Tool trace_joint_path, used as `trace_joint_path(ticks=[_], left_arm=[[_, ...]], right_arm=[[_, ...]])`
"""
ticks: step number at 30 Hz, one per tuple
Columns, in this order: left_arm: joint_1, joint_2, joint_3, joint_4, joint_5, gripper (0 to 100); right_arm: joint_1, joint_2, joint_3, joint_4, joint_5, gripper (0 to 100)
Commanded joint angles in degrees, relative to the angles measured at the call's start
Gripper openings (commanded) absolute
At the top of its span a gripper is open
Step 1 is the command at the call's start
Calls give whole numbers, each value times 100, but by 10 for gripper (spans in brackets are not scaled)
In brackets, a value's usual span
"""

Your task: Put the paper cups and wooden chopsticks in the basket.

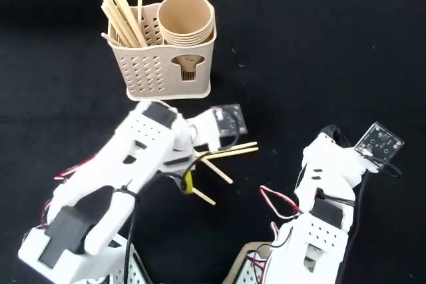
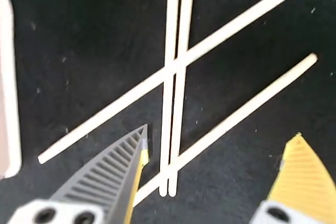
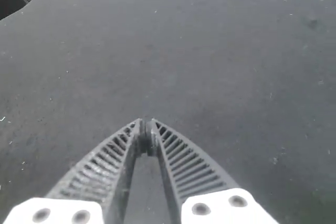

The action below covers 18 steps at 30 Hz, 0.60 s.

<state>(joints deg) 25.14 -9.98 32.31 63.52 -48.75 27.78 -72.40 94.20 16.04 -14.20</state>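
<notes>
1. A perforated beige basket [image 1: 163, 71] stands upright toward the far side of the black-covered table [image 1: 319, 64].
2. The basket has two compartments. One holds a nested stack of paper cups [image 1: 186, 18]. The other holds a bundle of wooden chopsticks [image 1: 123, 18] standing on end and leaning outward.
3. Four more chopsticks lie loose on the cloth, nearer the arms and apart from the basket.
4. Two of them form a pair [image 2: 176, 77], lying side by side and touching along their length.
5. A third chopstick [image 2: 220, 38] crosses the pair at a slant. The blur at the crossing makes it hard to tell which lies on top.
6. A fourth chopstick [image 2: 247, 103] runs parallel to the third and crosses the pair close to their ends.
7. The left arm [image 1: 133, 164] is bent over these loose sticks, and the left gripper [image 2: 220, 134] is above them.
8. That gripper is spread wide and holds nothing. Its grey finger [image 2: 121, 166] is on one side of the pair's ends and its yellow finger [image 2: 296, 177] is well out on the other.
9. The right arm [image 1: 326, 211] sits off to the side, well apart from the chopsticks and the basket.
10. The right gripper [image 3: 146, 127] is over the black cloth, with its two ribbed grey fingers pressed together and nothing between them.
</notes>
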Motion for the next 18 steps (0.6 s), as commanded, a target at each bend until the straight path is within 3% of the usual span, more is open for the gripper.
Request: trace_joint_path(ticks=[1, 7, 18], left_arm=[[163, 132, -57, -378, -35, 395], [-48, 659, 347, -1046, -62, 368], [-171, 844, 629, -1081, -70, 343]], right_arm=[[79, -66, -321, -167, -62, 35], [79, -66, -321, -167, -62, 35], [44, -66, -330, -167, -62, 35]])
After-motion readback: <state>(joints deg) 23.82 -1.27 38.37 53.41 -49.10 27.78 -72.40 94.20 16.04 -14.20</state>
